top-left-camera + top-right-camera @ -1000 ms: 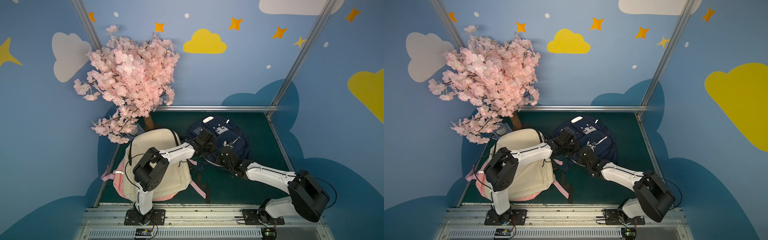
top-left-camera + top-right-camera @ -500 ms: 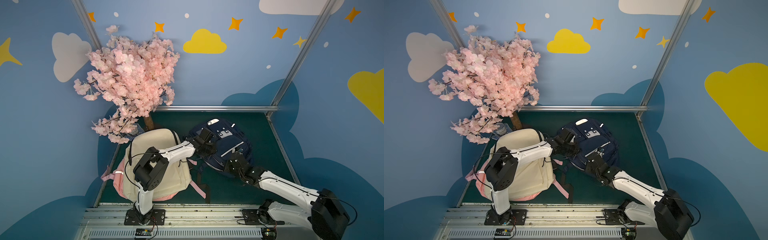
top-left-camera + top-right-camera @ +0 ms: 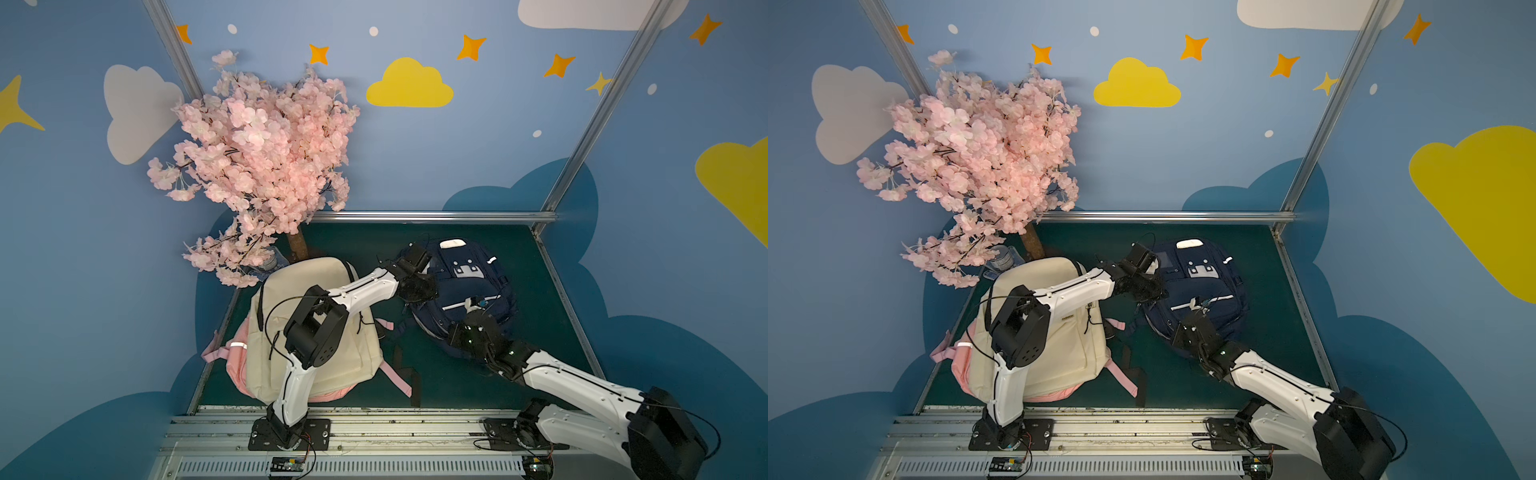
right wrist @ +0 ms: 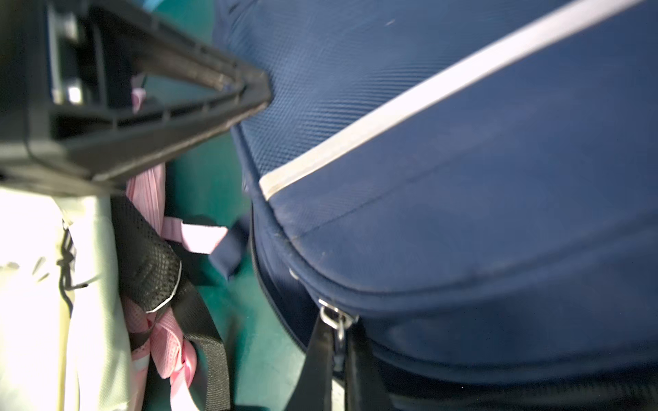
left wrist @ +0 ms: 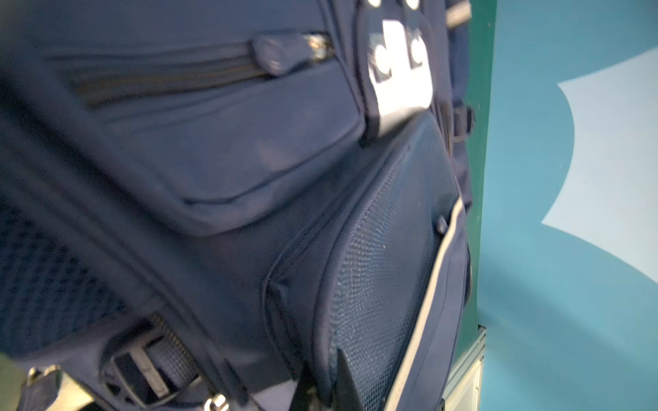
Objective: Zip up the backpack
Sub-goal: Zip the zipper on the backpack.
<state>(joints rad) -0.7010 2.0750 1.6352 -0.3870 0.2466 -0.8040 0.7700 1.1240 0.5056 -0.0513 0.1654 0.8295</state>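
Zipper pull (image 4: 336, 320) on navy backpack (image 3: 467, 284) is clenched by right gripper (image 4: 336, 341); for left gripper (image 5: 325, 380), state unclear.

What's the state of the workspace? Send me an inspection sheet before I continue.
Surface: green mat; straps trail across it between the bags.
Job's things: navy backpack lying front up; zipper pull at its near edge.
Clutter: cream backpack alongside; blossom tree; water bottle behind.
Grippers: right gripper shut on zipper pull; left gripper against the navy backpack's side, opening unclear.
Cables: black cable looping off left arm.
Surroundings: blue walls with painted clouds.
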